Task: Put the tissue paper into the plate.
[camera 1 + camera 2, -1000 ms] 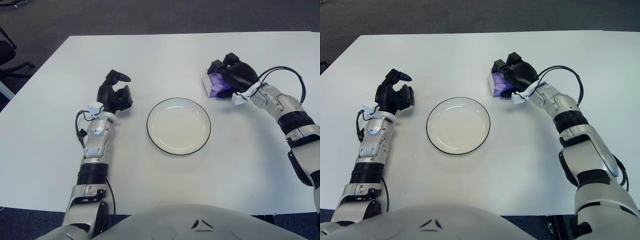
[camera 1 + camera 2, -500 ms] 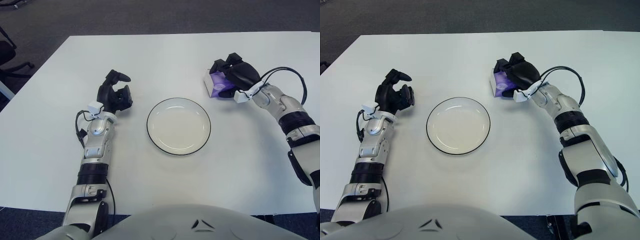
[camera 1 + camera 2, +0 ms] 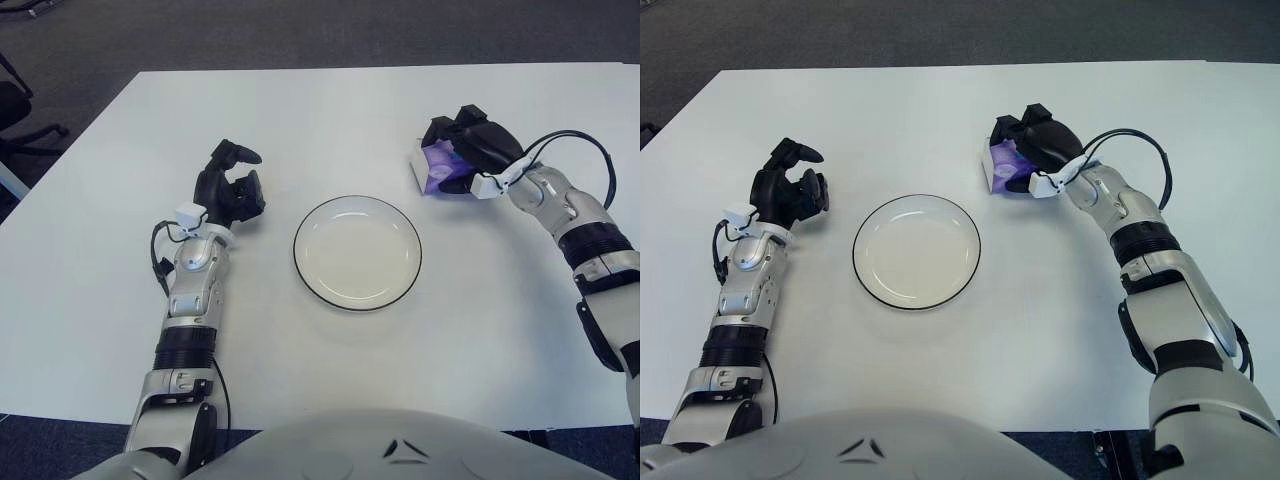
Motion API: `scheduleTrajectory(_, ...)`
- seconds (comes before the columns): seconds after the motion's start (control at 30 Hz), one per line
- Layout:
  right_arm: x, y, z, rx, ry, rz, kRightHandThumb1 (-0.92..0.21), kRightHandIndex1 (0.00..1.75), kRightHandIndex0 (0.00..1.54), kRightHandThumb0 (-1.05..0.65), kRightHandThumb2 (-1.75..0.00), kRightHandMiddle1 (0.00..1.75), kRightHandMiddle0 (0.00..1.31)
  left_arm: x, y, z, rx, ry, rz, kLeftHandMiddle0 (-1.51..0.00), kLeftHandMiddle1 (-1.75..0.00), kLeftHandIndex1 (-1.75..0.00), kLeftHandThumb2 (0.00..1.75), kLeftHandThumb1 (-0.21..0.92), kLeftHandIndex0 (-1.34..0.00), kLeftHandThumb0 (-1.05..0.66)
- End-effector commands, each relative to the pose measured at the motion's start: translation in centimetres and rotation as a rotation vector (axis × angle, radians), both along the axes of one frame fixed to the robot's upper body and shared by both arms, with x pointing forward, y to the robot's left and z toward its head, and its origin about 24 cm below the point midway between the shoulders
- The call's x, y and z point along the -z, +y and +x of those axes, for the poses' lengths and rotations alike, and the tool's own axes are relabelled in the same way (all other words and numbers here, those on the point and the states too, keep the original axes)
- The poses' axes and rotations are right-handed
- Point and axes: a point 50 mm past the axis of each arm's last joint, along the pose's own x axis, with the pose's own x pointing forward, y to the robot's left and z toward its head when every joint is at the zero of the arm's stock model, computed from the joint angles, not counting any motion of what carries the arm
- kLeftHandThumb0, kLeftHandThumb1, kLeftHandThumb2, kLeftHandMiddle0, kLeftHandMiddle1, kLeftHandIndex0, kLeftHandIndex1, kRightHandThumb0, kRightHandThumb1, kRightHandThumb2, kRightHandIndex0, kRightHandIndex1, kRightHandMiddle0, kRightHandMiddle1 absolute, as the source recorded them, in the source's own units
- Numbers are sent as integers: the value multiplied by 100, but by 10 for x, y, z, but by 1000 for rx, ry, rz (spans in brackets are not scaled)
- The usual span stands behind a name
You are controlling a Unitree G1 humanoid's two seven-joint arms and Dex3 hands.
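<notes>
1. Nearest the camera, the rounded grey top of the robot's torso point(image 3: 400, 445) fills the bottom edge of both views, with an arm running forward from each side onto the white table point(image 3: 330, 110).
2. The left arm point(image 3: 190, 310) reaches straight ahead along the left part of the table, a thin black cable looping beside its wrist.
3. The plate point(image 3: 357, 251), white with a thin dark rim, lies flat on the table about midway between the two arms, and nothing lies in it.
4. The left robot hand point(image 3: 229, 188) shows just left of the plate and apart from it; its black fingers are curled loosely inward and hold nothing, with one finger arched forward above the others.
5. The right arm point(image 3: 1140, 250) angles in from the right edge, a black cable arching above its forearm.
6. Farther back, the right robot hand point(image 3: 466, 152) is closed over the tissue paper point(image 3: 436, 160), its dark fingers wrapped across the top.
7. The tissue paper is a small purple and white pack, beyond the plate and to its right, well outside the rim. Whether it touches the table or is raised slightly off it cannot be told.
8. Past the far edge of the table lies dark grey carpet point(image 3: 300, 30).
</notes>
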Motion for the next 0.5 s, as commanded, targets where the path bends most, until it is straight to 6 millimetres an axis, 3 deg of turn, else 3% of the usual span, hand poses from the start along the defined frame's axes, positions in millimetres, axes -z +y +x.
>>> scheduleTrajectory(0.0,-21,-6,-3,11,-42,54,-26,175,65,49,-138,175,81,84,-10,-50,-49,306,-122,-125,-175,-175,105,53,-45,-42)
scheduleTrajectory(0.47,-59,0,-15,42,-198,272,-21,175,69,50,-144,175,92,84,-9,-48,-44,318,-129,-126,-175,-175,106,52,-46,-42)
